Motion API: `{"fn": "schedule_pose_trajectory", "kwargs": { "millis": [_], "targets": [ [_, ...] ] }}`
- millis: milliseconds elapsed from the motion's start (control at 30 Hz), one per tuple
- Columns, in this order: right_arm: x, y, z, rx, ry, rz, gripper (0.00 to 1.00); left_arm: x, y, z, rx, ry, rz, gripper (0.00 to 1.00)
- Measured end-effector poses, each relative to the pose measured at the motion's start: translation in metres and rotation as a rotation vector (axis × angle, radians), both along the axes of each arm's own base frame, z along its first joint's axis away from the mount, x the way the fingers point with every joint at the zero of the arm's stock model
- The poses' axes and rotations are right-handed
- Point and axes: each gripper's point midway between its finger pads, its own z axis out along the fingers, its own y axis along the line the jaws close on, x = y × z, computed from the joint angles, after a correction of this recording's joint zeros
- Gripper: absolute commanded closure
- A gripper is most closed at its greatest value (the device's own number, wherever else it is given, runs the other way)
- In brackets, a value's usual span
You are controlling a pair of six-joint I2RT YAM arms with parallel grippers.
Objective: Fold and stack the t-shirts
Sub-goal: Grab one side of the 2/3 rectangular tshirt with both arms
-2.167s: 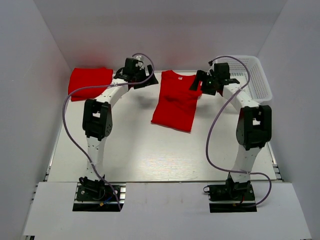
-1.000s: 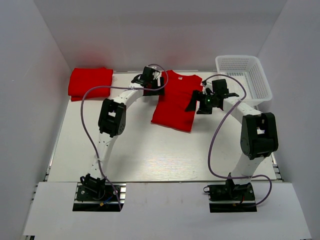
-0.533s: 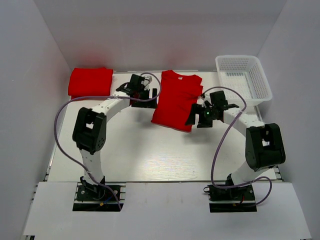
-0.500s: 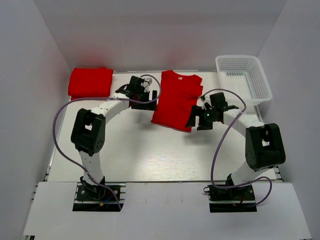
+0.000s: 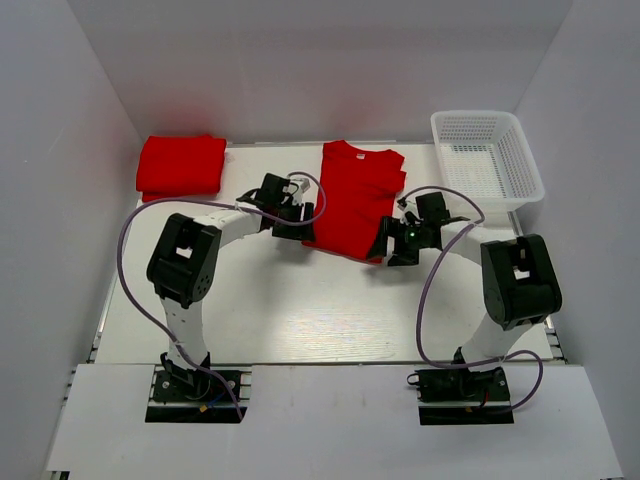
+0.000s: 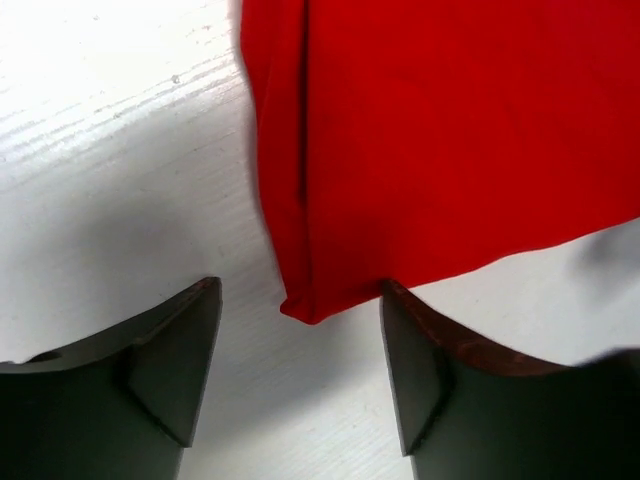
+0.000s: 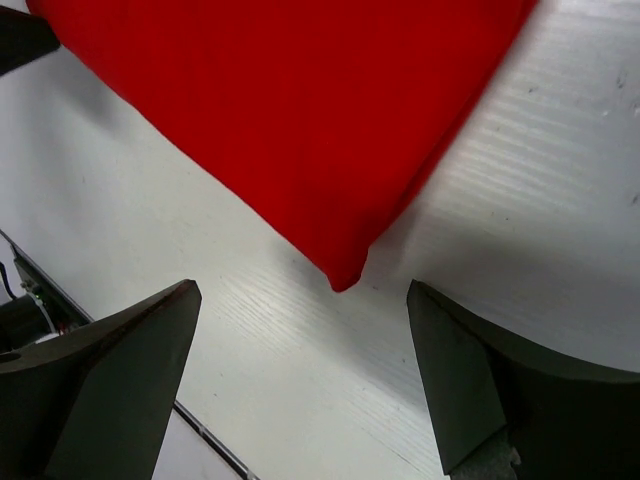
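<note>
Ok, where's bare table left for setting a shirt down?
Free: the near strip of table, this side of the middle t-shirt. Crowded: that shirt's near corners, where left gripper and right gripper stand open; folded t-shirts far left, basket far right.

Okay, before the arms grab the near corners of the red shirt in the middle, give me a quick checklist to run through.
1. Left claw open around the near left corner of the middle shirt: ok.
2. Right claw open with the near right corner between its fingers: ok.
3. Cloth pinched: not ok, neither claw is shut on it.
4. All cloth layers between the fingers: cannot tell.
5. Folded pile at the far left free of both arms: ok.
6. Basket apart from the right arm: ok.
</note>
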Motion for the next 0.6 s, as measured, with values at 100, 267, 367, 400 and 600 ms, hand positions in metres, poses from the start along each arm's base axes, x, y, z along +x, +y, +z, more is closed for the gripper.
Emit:
{"fn": "schedule_pose_trajectory", "kwargs": {
  "millis": [100,267,367,400,600],
  "targets": [
    [0.005,0.003,0.001,0.020,-0.012,-0.007,0.12,-0.003,0.001,-0.005,0.003,-0.006,-0.011,0.45],
    [0.012,0.006,-0.003,0.034,-0.012,-0.025,0.51,-0.011,-0.004,-0.011,0.011,-0.001,-0.038,0.67],
    [0.013,0.004,-0.011,0.019,0.001,-0.040,0.81,-0.014,-0.008,-0.014,0.012,-0.005,-0.049,0.88],
    [0.013,0.003,-0.014,0.013,0.005,-0.045,0.95,-0.015,-0.009,-0.015,0.009,-0.008,-0.054,0.94],
    [0.009,0.002,-0.022,0.016,0.012,-0.071,1.00,-0.017,-0.013,-0.014,-0.011,-0.014,-0.044,1.00]
  ]
}}
